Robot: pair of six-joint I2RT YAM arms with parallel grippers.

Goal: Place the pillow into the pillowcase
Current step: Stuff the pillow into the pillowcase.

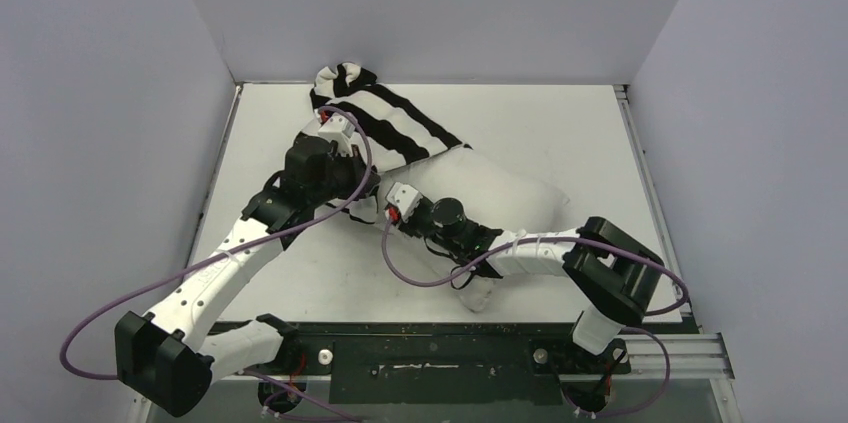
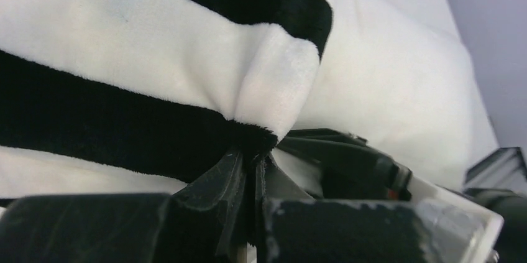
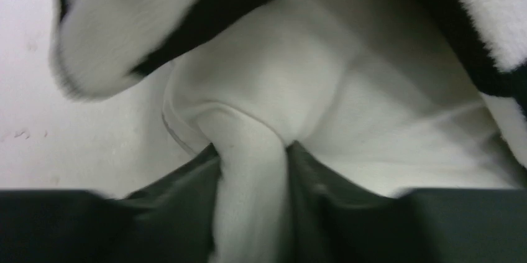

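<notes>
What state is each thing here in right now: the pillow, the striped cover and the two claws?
pillow: mostly outside the pillowcase, one fold being pinched.
pillowcase: rumpled, its edge pinched beside the pillow's end.
left gripper: shut on the pillowcase's edge.
right gripper: closing on a fold of the pillow.

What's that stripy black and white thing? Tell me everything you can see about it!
It is the pillowcase, a soft, fuzzy-looking cloth with broad black and white stripes. It lies crumpled on the far left part of the table, with one end bunched up by the back wall. Its near end covers part of the plump white pillow. The left gripper is shut on a fold of its edge.
</notes>
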